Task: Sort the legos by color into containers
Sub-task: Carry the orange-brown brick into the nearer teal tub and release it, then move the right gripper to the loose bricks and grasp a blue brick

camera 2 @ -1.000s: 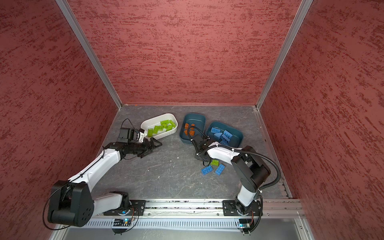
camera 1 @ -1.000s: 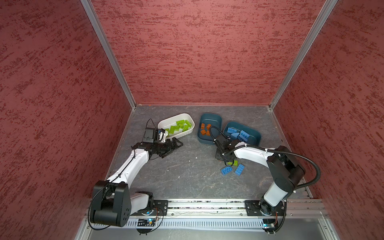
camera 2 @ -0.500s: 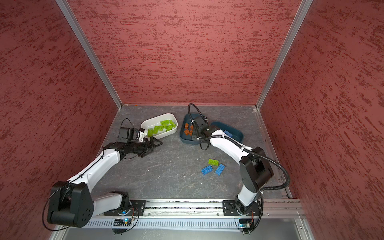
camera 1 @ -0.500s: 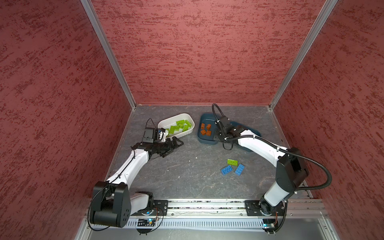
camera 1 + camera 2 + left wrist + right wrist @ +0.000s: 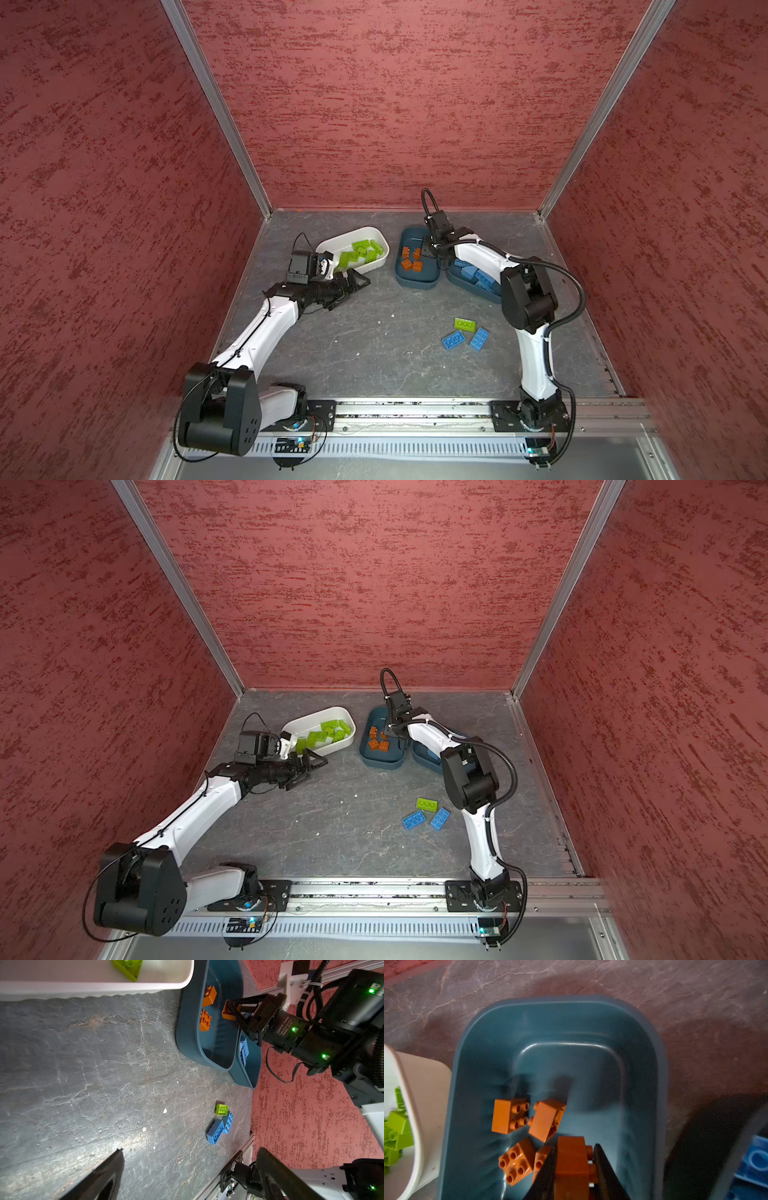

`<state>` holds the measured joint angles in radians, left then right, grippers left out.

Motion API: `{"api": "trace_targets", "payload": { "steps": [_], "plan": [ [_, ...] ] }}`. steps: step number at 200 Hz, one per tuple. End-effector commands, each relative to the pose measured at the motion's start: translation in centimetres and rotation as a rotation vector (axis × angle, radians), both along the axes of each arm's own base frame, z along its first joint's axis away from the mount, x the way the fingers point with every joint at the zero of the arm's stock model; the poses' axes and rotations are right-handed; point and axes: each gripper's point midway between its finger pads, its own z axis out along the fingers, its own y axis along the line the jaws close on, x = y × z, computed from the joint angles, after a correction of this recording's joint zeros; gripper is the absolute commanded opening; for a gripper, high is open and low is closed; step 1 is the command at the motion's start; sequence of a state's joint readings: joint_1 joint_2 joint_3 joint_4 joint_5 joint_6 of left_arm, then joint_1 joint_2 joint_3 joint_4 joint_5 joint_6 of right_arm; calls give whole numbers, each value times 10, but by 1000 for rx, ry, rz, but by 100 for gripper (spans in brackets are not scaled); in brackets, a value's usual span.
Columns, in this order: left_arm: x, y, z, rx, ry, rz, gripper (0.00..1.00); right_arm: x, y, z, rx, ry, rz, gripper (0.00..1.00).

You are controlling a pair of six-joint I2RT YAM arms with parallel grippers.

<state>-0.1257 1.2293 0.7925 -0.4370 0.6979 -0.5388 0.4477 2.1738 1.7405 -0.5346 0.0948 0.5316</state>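
Note:
My right gripper point(image 5: 428, 249) point(image 5: 575, 1147) hangs over the dark teal container point(image 5: 415, 283) point(image 5: 554, 1001) that holds several orange legos. It is shut on one more orange lego point(image 5: 571, 1157) point(image 5: 227, 1013), whose studs press against one finger. My left gripper point(image 5: 351, 293) point(image 5: 191, 1151) lies open and empty well above the floor, in front of the white container point(image 5: 349, 235) of lime green legos. A second teal container point(image 5: 473, 287), partly hidden by my right arm, holds blue legos. One green lego point(image 5: 464, 324) and two blue legos point(image 5: 453, 340) point(image 5: 479, 338) lie loose at the front right.
The three containers stand side by side near the back wall. Red textured walls close in the left, right and back. A metal rail point(image 5: 415, 409) carrying both arm bases runs along the front edge.
My right gripper has risen from the loose legos at the front right and swung back over the teal container of orange legos, carrying an orange lego. My left arm has not moved.

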Motion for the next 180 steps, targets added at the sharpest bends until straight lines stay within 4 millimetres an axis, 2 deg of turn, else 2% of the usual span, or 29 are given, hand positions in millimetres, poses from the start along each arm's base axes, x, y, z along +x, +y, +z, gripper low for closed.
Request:
{"api": "trace_targets", "payload": {
  "steps": [1, 20, 45, 60, 65, 91, 112, 130, 153, 180],
  "plan": [
    [4, -2, 10, -1, -36, -6, 100, 14, 6, 20, 3, -57, 28, 42],
    [3, -1, 8, 2, -31, -3, 100, 5, 8, 27, 24, -51, 54, 53],
    [3, -1, 6, 3, -28, -1, 100, -25, 6, 40, 68, -32, 86, 62],
    [2, -2, 5, 4, -26, -6, 100, -52, 4, 42, 97, -2, 92, 66],
    [2, -2, 5, 5, -27, -7, 100, -62, 4, 48, 118, -1, 99, 67],
    [-2, -2, 1, 12, -16, -11, 100, -121, -4, 47, 164, 77, 59, 74],
    [-3, -2, -3, 17, -15, -14, 100, -175, -8, 39, 201, 154, 8, 83],
    [-3, -3, -4, 16, -14, -16, 100, -217, -17, 31, 212, 216, -84, 86],
    [-2, -3, -5, 18, -16, -15, 100, -258, -29, 26, 222, 267, -211, 89],
    [0, -3, -6, 25, -20, -26, 100, -295, -40, 12, 249, 334, -365, 89]
  ]
}}
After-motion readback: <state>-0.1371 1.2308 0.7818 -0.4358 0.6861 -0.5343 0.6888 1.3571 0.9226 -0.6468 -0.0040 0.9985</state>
